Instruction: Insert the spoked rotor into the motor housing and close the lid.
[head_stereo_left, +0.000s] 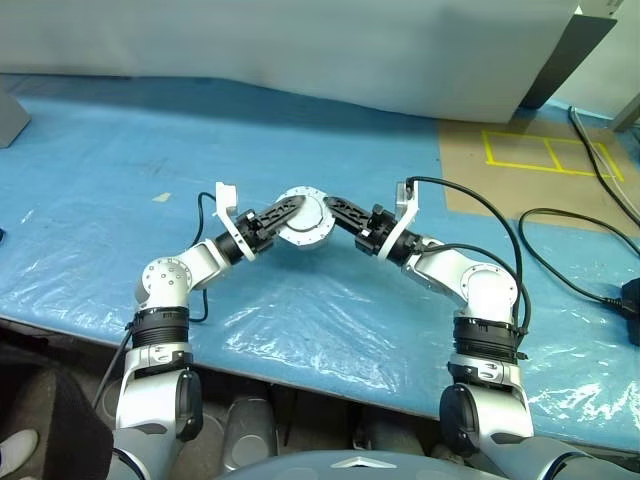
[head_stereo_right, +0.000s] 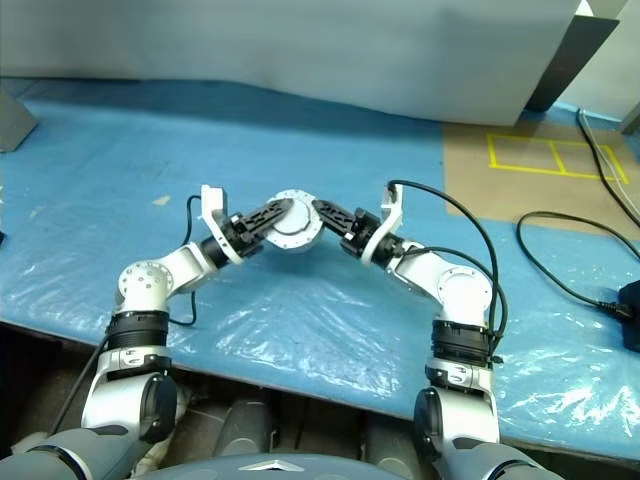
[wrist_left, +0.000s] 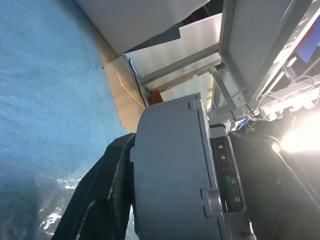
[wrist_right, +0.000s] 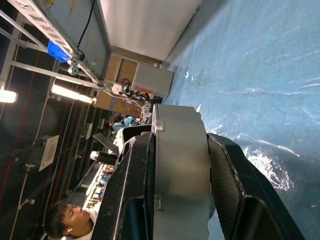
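We see the motor housing (head_stereo_left: 306, 222), a squat silver metal cup with its lid (head_stereo_left: 301, 204) seated on top, held up above the blue plastic sheet (head_stereo_left: 300, 320) between both grippers. The right gripper (head_stereo_left: 330, 210) has its two black fingers (wrist_right: 227, 185) clamped on the housing's opposite sides. The left gripper (head_stereo_left: 292, 208) fingers are partly spread around the housing, one finger (wrist_left: 107, 195) against its wall.

Even, bright light from above, plastic sheet (head_stereo_left: 300, 320) glinting; a lamp flares white in the left wrist view.
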